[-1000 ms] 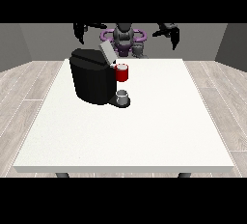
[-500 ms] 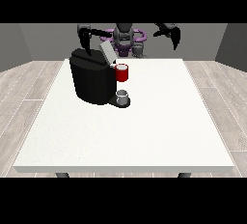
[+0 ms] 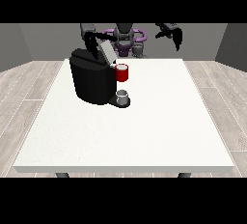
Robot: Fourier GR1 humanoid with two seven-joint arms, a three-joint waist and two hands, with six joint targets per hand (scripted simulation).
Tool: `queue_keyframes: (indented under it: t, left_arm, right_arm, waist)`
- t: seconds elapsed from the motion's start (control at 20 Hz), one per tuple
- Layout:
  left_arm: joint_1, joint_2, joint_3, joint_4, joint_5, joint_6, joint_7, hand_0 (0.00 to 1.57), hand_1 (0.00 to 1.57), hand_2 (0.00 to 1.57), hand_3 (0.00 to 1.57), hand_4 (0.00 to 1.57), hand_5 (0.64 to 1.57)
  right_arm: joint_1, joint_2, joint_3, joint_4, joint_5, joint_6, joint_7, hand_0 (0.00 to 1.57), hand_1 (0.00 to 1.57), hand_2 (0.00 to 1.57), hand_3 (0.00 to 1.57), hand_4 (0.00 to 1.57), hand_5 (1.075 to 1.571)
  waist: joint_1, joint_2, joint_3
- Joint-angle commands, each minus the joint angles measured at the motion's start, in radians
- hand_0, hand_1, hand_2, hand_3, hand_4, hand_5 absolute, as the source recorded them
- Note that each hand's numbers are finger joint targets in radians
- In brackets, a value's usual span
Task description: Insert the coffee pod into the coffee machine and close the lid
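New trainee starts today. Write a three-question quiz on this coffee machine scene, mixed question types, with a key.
1. True or false: the lid of the coffee machine is shut flat.
2. Which hand is at the lid? A) the hand at the view's left B) the hand at the view's right
3. Fill in: the small grey cup stands below the red ____.

Key: 1 false, the lid is raised and tilted. 2 A; the other hand hangs in the air, away from the machine. 3 pod holder.

Grey torso [image 3: 124, 39] (purple ring), black hands
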Motion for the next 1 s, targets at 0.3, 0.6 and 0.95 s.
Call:
queue_keyframes:
  t: [0.3, 0.6, 0.95]
  left_arm:
    - [-0.020, 0.031, -0.016, -0.066, 0.008, 0.015, 0.070, 0.00, 0.00, 0.00, 0.00, 0.35, 1.571]
    - [0.010, 0.013, -0.056, -0.068, 0.004, -0.005, 0.046, 0.00, 0.00, 0.00, 0.00, 0.38, 1.571]
    - [-0.029, 0.045, -0.016, 0.005, 0.002, 0.009, 0.014, 0.00, 0.00, 0.00, 0.00, 0.38, 1.571]
  right_arm:
    - [-0.106, -0.029, 0.003, 0.082, 0.031, 0.006, -0.066, 0.00, 0.00, 0.00, 0.00, 0.13, 1.571]
    - [-0.221, -0.044, 0.037, 0.078, 0.058, 0.015, 0.042, 0.00, 0.00, 0.00, 0.00, 0.04, 1.571]
    - [-0.271, 0.044, 0.100, 0.030, 0.082, -0.012, 0.086, 0.00, 0.00, 0.00, 0.00, 0.00, 1.571]
  waist:
    - [0.022, 0.090, 0.0020]
    - [0.060, 0.059, 0.0018]
    - [0.043, 0.068, 0.0013]
